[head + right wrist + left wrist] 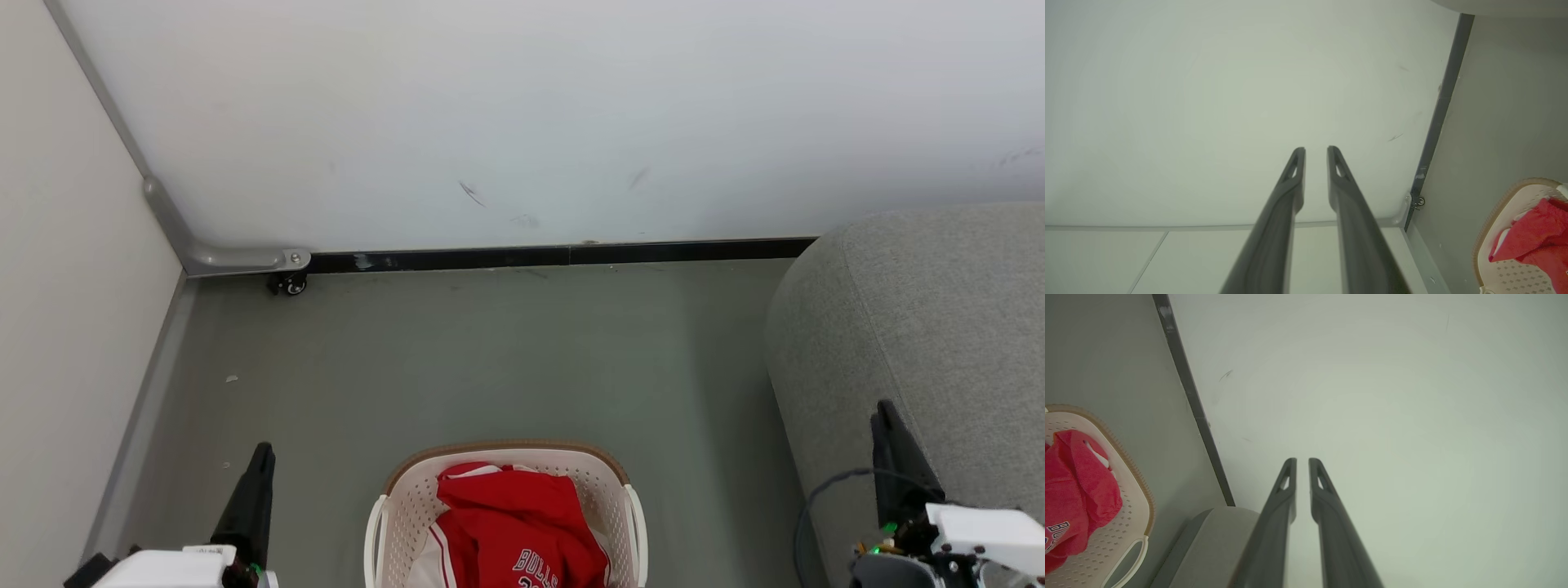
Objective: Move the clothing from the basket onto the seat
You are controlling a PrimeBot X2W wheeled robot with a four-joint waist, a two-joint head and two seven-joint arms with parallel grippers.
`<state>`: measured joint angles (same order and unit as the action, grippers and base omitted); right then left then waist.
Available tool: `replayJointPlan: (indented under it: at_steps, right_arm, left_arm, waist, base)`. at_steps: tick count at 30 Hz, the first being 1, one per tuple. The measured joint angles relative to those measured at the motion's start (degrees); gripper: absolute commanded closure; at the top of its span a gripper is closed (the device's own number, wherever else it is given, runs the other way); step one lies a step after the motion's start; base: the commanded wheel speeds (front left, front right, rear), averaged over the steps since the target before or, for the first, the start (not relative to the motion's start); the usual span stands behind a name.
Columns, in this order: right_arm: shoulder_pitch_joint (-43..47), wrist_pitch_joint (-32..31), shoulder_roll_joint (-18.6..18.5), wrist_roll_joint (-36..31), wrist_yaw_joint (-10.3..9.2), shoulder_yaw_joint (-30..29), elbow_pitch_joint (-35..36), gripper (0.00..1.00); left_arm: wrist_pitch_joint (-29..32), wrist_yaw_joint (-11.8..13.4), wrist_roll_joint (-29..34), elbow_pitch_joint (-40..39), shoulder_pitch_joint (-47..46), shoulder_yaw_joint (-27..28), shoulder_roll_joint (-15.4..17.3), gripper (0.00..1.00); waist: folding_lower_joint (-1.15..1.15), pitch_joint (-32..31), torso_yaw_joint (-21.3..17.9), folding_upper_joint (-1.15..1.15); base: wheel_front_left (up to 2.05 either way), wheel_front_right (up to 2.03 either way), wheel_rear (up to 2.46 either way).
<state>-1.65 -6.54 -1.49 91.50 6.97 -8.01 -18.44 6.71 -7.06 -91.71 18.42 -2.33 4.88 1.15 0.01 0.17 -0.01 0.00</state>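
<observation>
The clothing [514,514] lies heaped in the basket [506,448], seat [922,327] nearby on the right. Barely parted, the left fingers [1284,502] and right fingers [1292,192] hold nothing (too narrow a gap); diving so risks shoving cloth, not gripping it.

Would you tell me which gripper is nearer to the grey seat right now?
Right. The right gripper sits by the seat; the left gripper is to the left of the basket.
</observation>
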Motion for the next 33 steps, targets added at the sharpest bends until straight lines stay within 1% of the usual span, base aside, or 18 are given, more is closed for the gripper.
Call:
replayJointPlan:
  at_steps: [4,12,17,22,27,33]
  right_arm:
    - [1.46,0.08,0.23,-0.07,-0.02,0.26,-0.58,0.0]
    - [1.42,1.62,0.22,-0.97,-0.01,1.55,-0.2,0.0]
    - [1.42,2.63,0.21,-2.07,-0.01,2.37,0.11,0.0]
    - [1.42,3.63,0.16,-4.72,-0.01,3.18,0.3,0.0]
    - [1.42,4.61,-0.26,-8.17,-0.01,3.92,0.52,0.0]
    - [1.37,6.0,-0.42,-13.85,-0.01,3.94,1.51,0.0]
  left_arm:
    - [-0.2,0.02,0.09,0.59,1.06,-0.27,-0.22,0.0]
    - [-1.79,0.01,0.96,-0.04,1.05,-1.51,-0.14,0.0]
    - [-2.78,0.01,2.79,-0.38,1.05,-2.21,-0.12,0.0]
    - [-3.79,0.01,5.05,-0.99,1.05,-2.88,-0.09,0.0]
    - [-4.87,0.04,8.46,-1.83,1.05,-3.33,-0.05,0.0]
    - [-6.16,0.1,14.06,-3.44,1.05,-3.15,0.05,0.0]
  waist:
    - [0.0,0.01,0.0,0.0]
    - [0.0,0.02,0.02,0.0]
    - [0.0,0.03,0.04,0.0]
    - [0.04,0.07,0.07,0.0]
    - [0.14,0.09,0.12,0.0]
    - [0.5,0.03,0.17,0.0]
  base:
    - [0.0,0.0,0.0]
    - [0.0,0.0,0.0]
    - [0.0,0.0,0.0]
    - [0.0,0.0,0.0]
    - [0.0,0.0,0.0]
    - [0.0,0.0,0.0]
